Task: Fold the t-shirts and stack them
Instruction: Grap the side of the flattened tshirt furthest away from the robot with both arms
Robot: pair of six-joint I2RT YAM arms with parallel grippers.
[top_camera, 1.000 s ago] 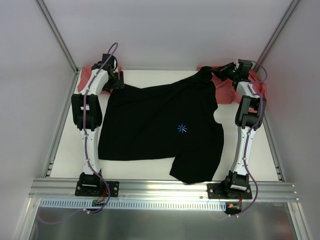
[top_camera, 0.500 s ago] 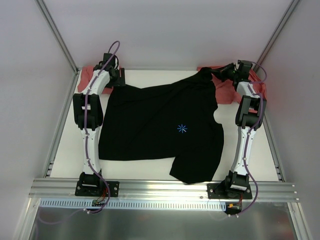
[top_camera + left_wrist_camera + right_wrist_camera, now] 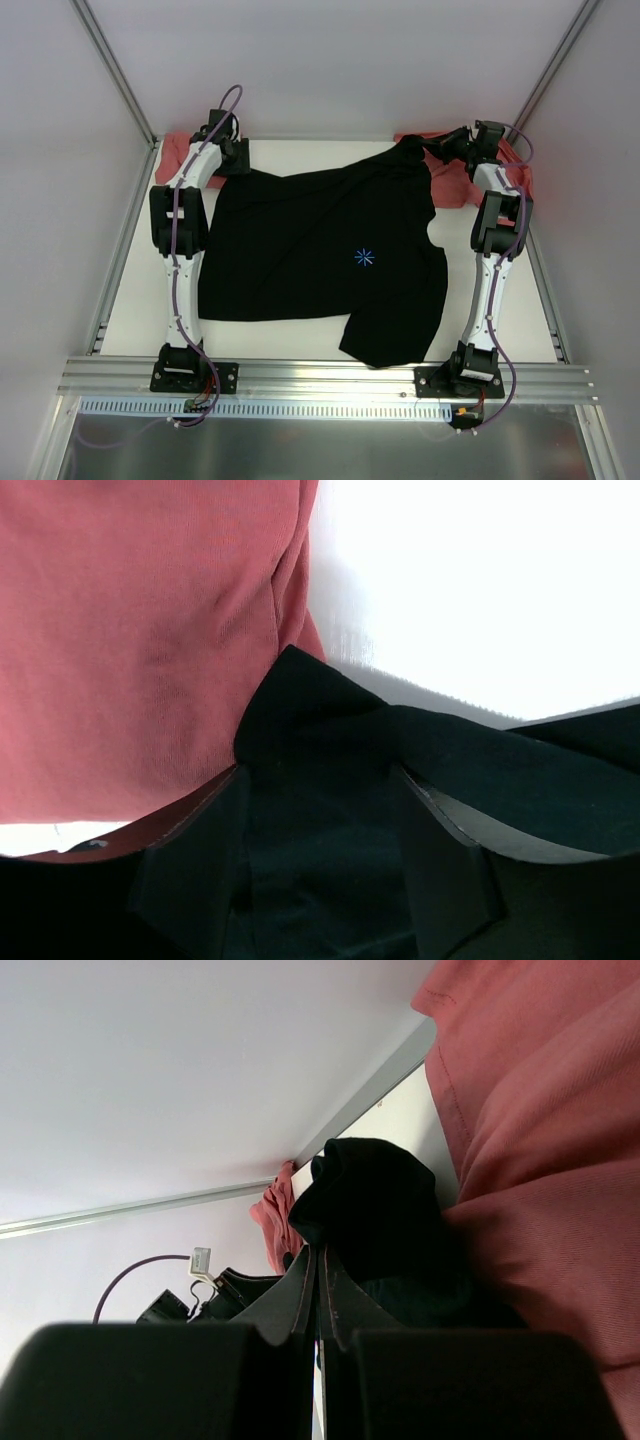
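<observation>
At the far right, the right gripper (image 3: 316,1260) pinches the large black cloth t-shirt (image 3: 320,250) (folds hide the contact); the left gripper (image 3: 318,790), fingers spread, straddles its far-left corner.

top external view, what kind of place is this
Probably a robotics lab test cell: plain white panel walls, a silver aluminium frame rail, two white robot arms bolted to it.

Top view: left salmon t-shirt (image 3: 176,147), past the far-left corner of black t-shirt (image 3: 310,240), mostly hidden by left arm (image 3: 178,215). Right salmon t-shirt (image 3: 453,185) partly under its far-right corner. Wrist views crop both. Right gripper (image 3: 318,1260) tips indistinct against black cloth.
</observation>
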